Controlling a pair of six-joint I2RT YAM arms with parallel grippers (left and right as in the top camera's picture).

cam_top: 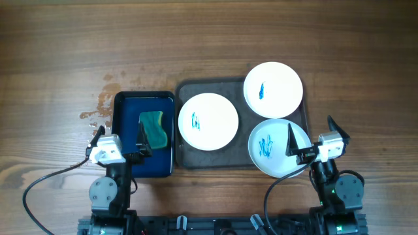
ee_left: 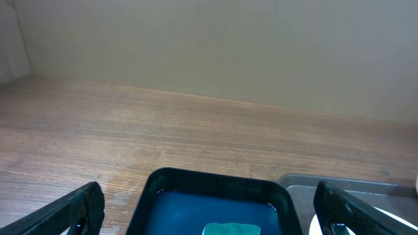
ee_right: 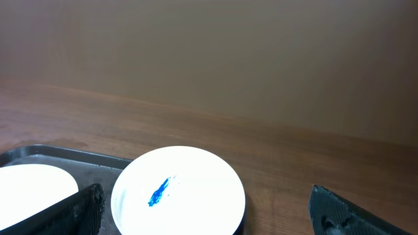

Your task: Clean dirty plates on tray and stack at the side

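Left gripper (cam_top: pixel 120 130), right gripper (cam_top: pixel 309 125): splayed, empty.

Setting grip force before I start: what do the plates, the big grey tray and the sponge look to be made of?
The plates: smooth bright white faces with thin rims, so ceramic or melamine; I can't tell which. The tray: dark grey with moulded rounded corners and a slight sheen, probably plastic, possibly coated metal. The sponge: green, dull and soft-looking, likely foam.

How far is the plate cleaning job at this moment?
Nothing looks done: the left plate, far plate and near plate all show blue marks on the grey tray. Nothing is in hand: left gripper and right gripper stand open, empty; the sponge lies in the blue tray. Left: wiping and stacking all three.
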